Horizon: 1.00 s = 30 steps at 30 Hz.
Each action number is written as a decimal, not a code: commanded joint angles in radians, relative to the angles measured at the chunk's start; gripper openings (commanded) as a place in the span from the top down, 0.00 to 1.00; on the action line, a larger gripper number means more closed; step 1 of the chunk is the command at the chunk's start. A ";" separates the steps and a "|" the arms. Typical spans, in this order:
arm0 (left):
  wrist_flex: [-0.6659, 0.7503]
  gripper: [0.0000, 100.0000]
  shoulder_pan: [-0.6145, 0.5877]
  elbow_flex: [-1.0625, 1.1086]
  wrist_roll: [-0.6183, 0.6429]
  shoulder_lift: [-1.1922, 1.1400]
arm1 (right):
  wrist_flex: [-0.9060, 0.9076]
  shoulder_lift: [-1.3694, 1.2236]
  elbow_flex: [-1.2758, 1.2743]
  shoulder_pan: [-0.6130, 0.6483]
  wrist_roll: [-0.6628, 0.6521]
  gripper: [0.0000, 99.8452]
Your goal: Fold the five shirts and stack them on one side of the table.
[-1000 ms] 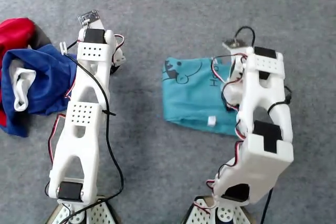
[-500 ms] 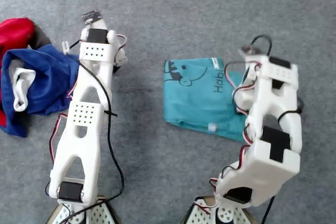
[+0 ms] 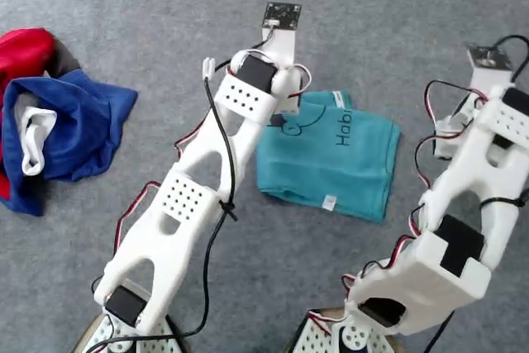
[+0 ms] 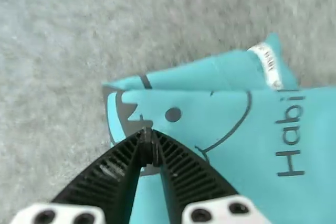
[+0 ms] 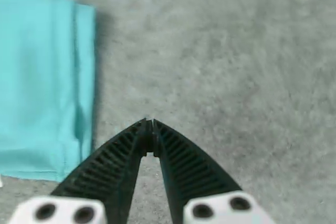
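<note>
Now our left pincer (image 4: 147, 136) has swung over to the folded teal shirt (image 3: 331, 155) lying mid-way across the bench (image 3: 413, 39), closed at its printed corner, perhaps nipping cloth. Our right pincer (image 5: 148, 128), closed and empty, has backed off alongside. We judge stacking comes next.

Folded shirt (image 3: 331, 159) lies mid-way on the table (image 3: 413, 31); heap of shirts (image 3: 50, 113) well apart at its 9 o'clock; left gripper (image 4: 148, 141) over its 10 o'clock corner; right gripper (image 5: 148, 129) near its 3 o'clock edge.
</note>
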State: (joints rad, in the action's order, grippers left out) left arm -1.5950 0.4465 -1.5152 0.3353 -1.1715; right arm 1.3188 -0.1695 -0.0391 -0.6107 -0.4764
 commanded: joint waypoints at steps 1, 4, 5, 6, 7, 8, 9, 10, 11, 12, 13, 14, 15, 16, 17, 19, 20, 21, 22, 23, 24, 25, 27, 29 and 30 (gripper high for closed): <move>0.005 0.97 0.010 -0.024 -0.003 0.058 | -0.086 0.038 -0.068 -0.011 -0.026 0.99; -0.046 0.97 0.036 -0.088 -0.003 0.080 | -0.170 0.038 -0.139 0.011 -0.021 0.99; -0.055 0.97 0.048 -0.093 -0.003 0.081 | -0.196 0.038 -0.156 0.017 -0.020 0.99; -0.055 0.97 0.056 -0.085 -0.003 0.075 | -0.221 0.030 -0.166 0.021 -0.018 0.99; -0.052 0.97 0.059 -0.068 -0.003 0.068 | -0.236 0.018 -0.171 0.025 -0.018 0.99; -0.040 0.97 0.059 -0.047 -0.002 0.057 | -0.249 -0.001 -0.168 0.028 -0.015 0.99; -0.029 0.97 0.054 -0.022 0.000 0.049 | -0.261 -0.024 -0.166 0.029 -0.003 0.99; -0.020 0.97 0.047 -0.001 0.008 0.044 | -0.272 -0.048 -0.159 0.031 0.009 0.99; -0.005 0.97 0.039 0.016 0.012 0.040 | -0.278 -0.076 -0.151 0.031 0.020 0.99; 0.015 0.97 0.030 0.035 0.014 0.037 | -0.285 -0.105 -0.143 0.031 0.029 0.99; 0.034 0.97 0.019 0.050 0.014 0.034 | -0.298 -0.136 -0.133 0.031 0.038 0.99; 0.051 0.97 0.004 0.058 0.014 0.031 | -0.305 -0.165 -0.122 0.031 0.044 0.99; 0.068 0.97 -0.012 0.067 0.014 0.029 | -0.313 -0.194 -0.113 0.031 0.051 0.99; 0.084 0.97 -0.030 0.081 0.014 0.029 | -0.313 -0.220 -0.101 0.031 0.055 0.99; 0.106 0.97 -0.047 0.101 0.014 0.029 | -0.308 -0.242 -0.084 0.031 0.057 0.99; 0.146 0.97 -0.076 0.151 0.011 0.029 | -0.295 -0.262 -0.051 0.029 0.057 0.99; 0.169 0.97 -0.087 0.185 0.011 0.028 | -0.288 -0.266 -0.039 0.028 0.057 0.99; 0.193 0.97 -0.096 0.225 0.011 0.028 | -0.288 -0.268 -0.033 0.028 0.057 0.99; 0.215 0.97 -0.105 0.272 0.011 0.028 | -0.290 -0.268 -0.028 0.028 0.057 0.99; 0.227 0.97 -0.111 0.306 0.011 0.032 | -0.290 -0.268 -0.025 0.028 0.057 0.99; 0.238 0.97 -0.122 0.331 0.011 0.037 | -0.290 -0.268 -0.024 0.028 0.057 0.99; 0.238 0.97 -0.133 0.334 0.011 0.037 | -0.290 -0.266 -0.024 0.028 0.057 0.99; 0.224 0.97 -0.154 0.320 0.011 0.037 | -0.292 -0.266 -0.024 0.028 0.057 0.99; 0.195 0.97 -0.170 0.274 0.012 0.038 | -0.307 -0.269 -0.028 0.031 0.057 0.99; 0.170 0.97 -0.173 0.237 0.012 0.038 | -0.315 -0.269 -0.031 0.031 0.057 0.99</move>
State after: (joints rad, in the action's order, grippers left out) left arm -1.3848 0.3069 -1.2052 0.3429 -1.1638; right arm 1.0334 -0.4350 -0.1220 -0.5969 -0.4319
